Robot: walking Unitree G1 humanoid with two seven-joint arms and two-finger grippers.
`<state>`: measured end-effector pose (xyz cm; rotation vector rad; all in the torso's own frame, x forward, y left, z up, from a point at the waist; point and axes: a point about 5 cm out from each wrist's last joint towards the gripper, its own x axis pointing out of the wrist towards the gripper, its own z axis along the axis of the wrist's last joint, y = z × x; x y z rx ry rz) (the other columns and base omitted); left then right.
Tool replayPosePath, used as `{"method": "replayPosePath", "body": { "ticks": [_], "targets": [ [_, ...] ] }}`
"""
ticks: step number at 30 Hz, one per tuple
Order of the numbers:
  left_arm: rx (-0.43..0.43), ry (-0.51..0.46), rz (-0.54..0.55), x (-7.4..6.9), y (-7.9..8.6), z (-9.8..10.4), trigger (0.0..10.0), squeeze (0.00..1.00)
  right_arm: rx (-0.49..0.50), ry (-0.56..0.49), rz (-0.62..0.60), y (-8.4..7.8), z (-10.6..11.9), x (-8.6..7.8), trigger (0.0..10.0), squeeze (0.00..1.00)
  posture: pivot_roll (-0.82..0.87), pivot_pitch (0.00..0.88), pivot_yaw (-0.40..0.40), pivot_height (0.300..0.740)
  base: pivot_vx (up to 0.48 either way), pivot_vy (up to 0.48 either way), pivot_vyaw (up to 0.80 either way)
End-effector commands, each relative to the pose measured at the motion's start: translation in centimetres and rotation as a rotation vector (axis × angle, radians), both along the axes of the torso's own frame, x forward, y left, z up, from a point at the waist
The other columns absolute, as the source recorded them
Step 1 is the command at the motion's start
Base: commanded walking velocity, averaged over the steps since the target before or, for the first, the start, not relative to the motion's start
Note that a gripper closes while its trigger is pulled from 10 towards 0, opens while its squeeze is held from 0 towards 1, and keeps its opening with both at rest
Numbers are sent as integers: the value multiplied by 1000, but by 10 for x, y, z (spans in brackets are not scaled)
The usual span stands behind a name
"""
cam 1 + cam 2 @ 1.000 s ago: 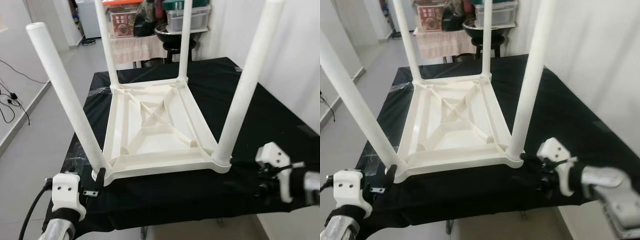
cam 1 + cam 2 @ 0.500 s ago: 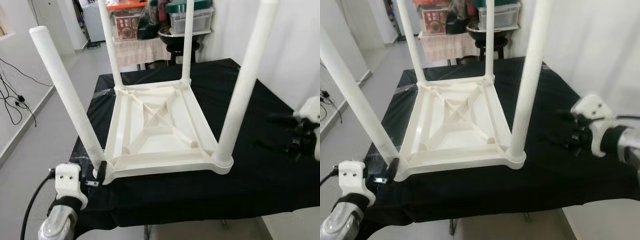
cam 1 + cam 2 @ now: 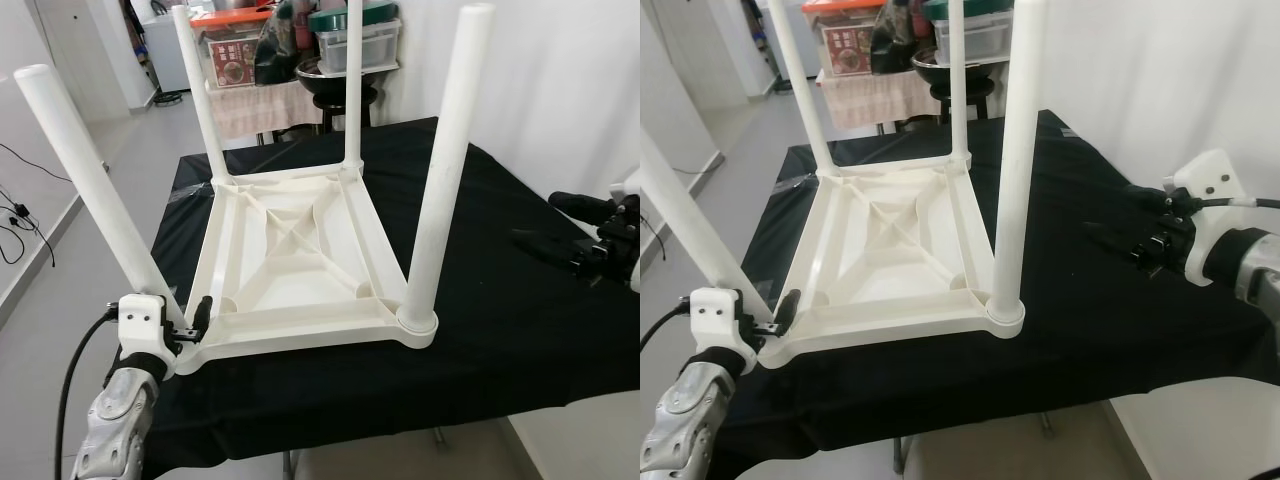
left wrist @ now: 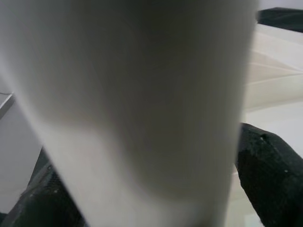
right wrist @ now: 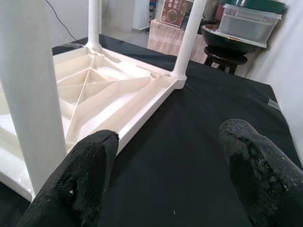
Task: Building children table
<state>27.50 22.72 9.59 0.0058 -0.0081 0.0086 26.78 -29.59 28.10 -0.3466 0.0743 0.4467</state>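
A white plastic children's table (image 3: 290, 250) lies upside down on a black-draped worktop (image 3: 500, 330), its four legs pointing up. My left gripper (image 3: 195, 318) is at the near-left corner, shut around the base of the near-left leg (image 3: 90, 190). In the left wrist view that leg (image 4: 137, 104) sits between the two black fingers (image 4: 270, 170). My right gripper (image 3: 1108, 210) hovers open over the cloth to the right, apart from the near-right leg (image 3: 445, 160). In the right wrist view the right gripper (image 5: 168, 132) has only black cloth between its fingers.
Behind the worktop stand a stool with a dark bowl (image 3: 335, 75), stacked storage boxes (image 3: 235, 55) and a cloth-covered stand. A white wall (image 3: 560, 90) runs along the right. Cables (image 3: 20, 210) lie on the floor at the left. The worktop's front edge is close to the table.
My right gripper has lifted away from the near-right corner and swung out to the right, open. My left gripper has closed in on the near-left leg. The camera shifted slightly.
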Motion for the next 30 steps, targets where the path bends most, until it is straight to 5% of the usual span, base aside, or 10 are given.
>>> {"method": "replayPosePath", "body": {
  "ticks": [1, 4, 7, 10, 17, 30],
  "targets": [
    [-1, 5, 0, 3, 5, -1, 10000, 0, 59, -46, -22, 1, 9, 3, 10000, 0, -200, 0, 69, 740, 0, 0, 0],
    [-10, 8, -2, 4, 8, -3, 10000, 0, 157, -109, -26, 3, 22, 6, 10000, 0, -198, 0, 69, 740, 0, 0, 0],
    [-18, 9, 1, 3, 9, -7, 10000, 0, 239, -175, 155, 18, 39, -4, 10000, 0, -193, 0, 66, 740, 0, 0, 0],
    [-27, 15, 6, 0, 9, -10, 10000, 0, 234, -200, 309, 31, 43, -14, 10000, 0, -193, 0, 66, 740, 0, 0, 0],
    [-33, 15, 6, -2, 8, -13, 10000, 0, 235, -190, 348, 38, 39, -14, 10000, 0, -190, 0, 65, 740, 0, 0, 0],
    [-34, -31, -13, 3, 3, -8, 10000, 0, 467, -143, 354, 76, 36, 30, 10000, 0, -171, 0, 61, 740, 0, 0, 0]
  ]
}}
